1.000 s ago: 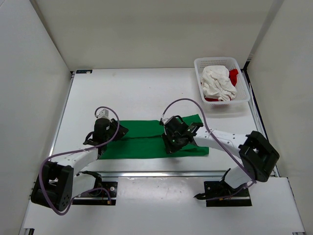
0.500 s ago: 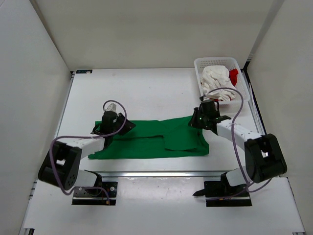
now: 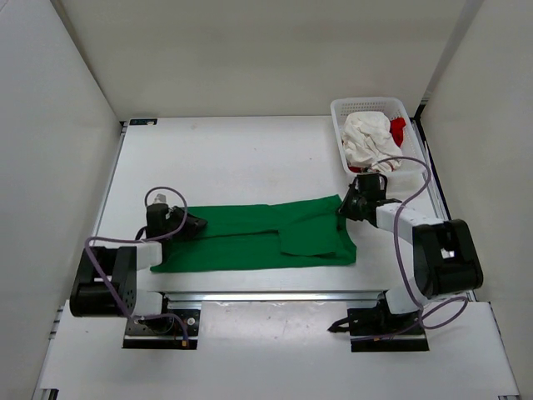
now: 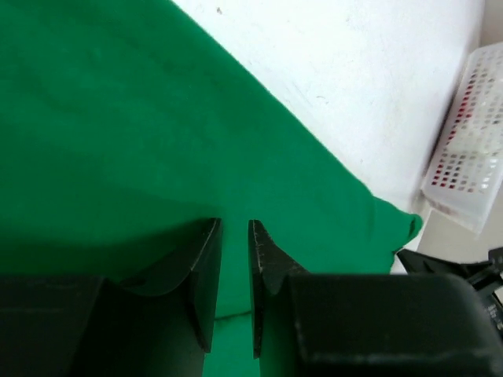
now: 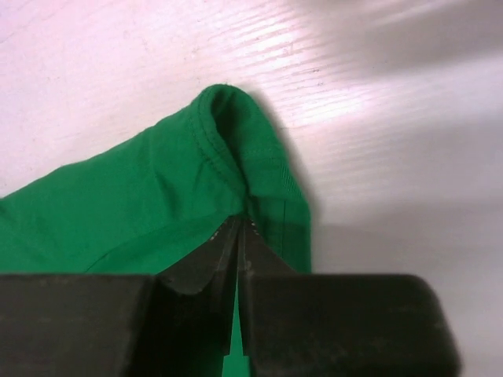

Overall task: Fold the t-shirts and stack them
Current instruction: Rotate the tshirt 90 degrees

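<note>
And there was the green t-shirt (image 3: 258, 242), laid out as one long band on the table (image 3: 250, 158), with a gripper at each end, which read like a stretch to pull the cloth flat before a fold. The right gripper (image 5: 238, 224) had its jaws pressed together on the hemmed corner, and the fabric puckered straight into the pinch. The rest of the shirt ran away to its left, with bare tabletop on its other side. The left gripper (image 4: 234, 228) sat at the opposite end with its fingers nearly together. Only a thin slit showed between them, green right through it, and I could not tell whether cloth was truly nipped or the fingers just lay on top. The overhead view gave the layout that neither wrist camera could: a loose flap doubled over on the band near the right gripper, and the mesh basket (image 3: 337, 125) just beyond that gripper, holding the white t-shirt (image 3: 371, 137) and the red t-shirt (image 3: 398, 127), both unfolded. The wrist views supplied the grip detail, which from above was hidden under the gripper bodies. By my reckoning the task was early on, with nothing stacked yet.
</note>
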Robot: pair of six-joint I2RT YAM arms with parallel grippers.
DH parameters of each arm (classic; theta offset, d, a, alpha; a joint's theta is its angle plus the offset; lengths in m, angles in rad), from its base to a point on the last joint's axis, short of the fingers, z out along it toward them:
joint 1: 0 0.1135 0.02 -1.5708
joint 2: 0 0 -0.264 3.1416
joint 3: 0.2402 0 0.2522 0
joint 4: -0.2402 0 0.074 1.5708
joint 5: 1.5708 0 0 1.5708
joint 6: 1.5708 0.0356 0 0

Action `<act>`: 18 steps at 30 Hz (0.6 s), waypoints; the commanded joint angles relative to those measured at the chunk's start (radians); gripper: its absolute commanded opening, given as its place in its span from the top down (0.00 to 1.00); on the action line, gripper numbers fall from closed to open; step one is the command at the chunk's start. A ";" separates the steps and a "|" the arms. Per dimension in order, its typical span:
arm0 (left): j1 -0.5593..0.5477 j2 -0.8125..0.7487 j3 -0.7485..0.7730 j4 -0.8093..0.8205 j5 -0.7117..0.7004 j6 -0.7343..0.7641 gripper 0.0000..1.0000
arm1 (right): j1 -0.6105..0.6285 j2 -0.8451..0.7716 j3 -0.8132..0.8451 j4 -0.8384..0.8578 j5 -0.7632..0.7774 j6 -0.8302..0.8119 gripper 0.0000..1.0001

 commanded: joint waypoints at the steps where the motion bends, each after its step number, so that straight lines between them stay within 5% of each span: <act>1: 0.023 -0.120 -0.019 -0.003 0.028 -0.017 0.69 | 0.060 -0.128 0.047 -0.053 0.110 -0.032 0.96; 4: 0.035 -0.273 -0.003 -0.078 -0.049 0.004 0.67 | 0.176 -0.165 0.068 -0.076 0.176 -0.041 0.89; 10: -0.185 -0.405 0.072 -0.207 -0.198 0.104 0.65 | 0.312 -0.013 0.058 -0.044 0.089 0.006 0.92; 16: -0.244 -0.358 0.037 -0.172 -0.067 0.093 0.66 | 0.342 0.293 0.323 -0.102 0.033 -0.026 0.97; 18: -0.255 -0.404 0.009 -0.177 -0.069 0.087 0.65 | 0.329 0.469 0.553 -0.157 0.021 -0.076 0.98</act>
